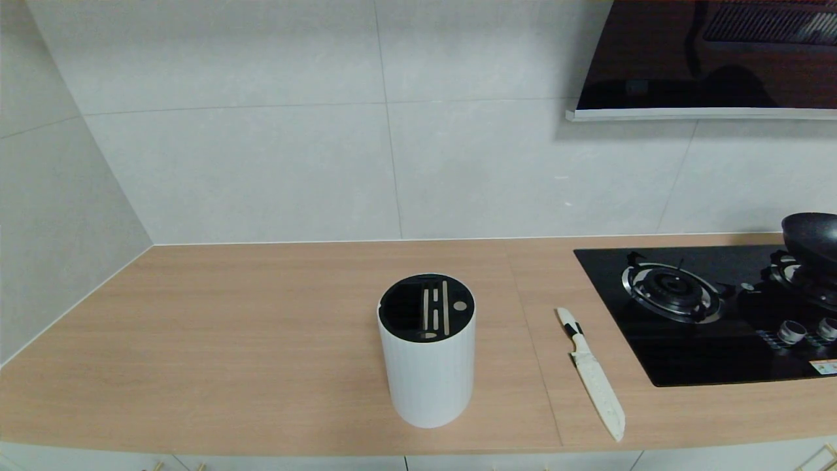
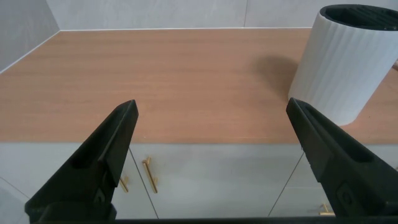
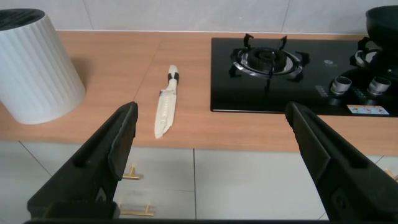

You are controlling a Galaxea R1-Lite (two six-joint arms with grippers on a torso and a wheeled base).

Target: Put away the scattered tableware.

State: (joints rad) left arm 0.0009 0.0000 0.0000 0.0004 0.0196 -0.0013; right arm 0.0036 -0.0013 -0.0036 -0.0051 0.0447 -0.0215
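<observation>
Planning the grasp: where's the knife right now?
In the head view the knife lies flat on the counter, between the white knife block and the gas hob, touching neither.

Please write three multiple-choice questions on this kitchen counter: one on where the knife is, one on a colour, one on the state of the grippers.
1. Where does the knife lie?
A. inside the holder
B. flat on the counter, between holder and stove
C. on the stove

2. What colour is the holder's wall?
A. white
B. black
C. brown

3. How are the left gripper and right gripper?
A. both open
B. both shut
C. one holds the knife

Key: 1 B, it rests on bare wood. 2 A, only its top is black. 3 A, each one's jaws stand wide apart, empty.
</observation>
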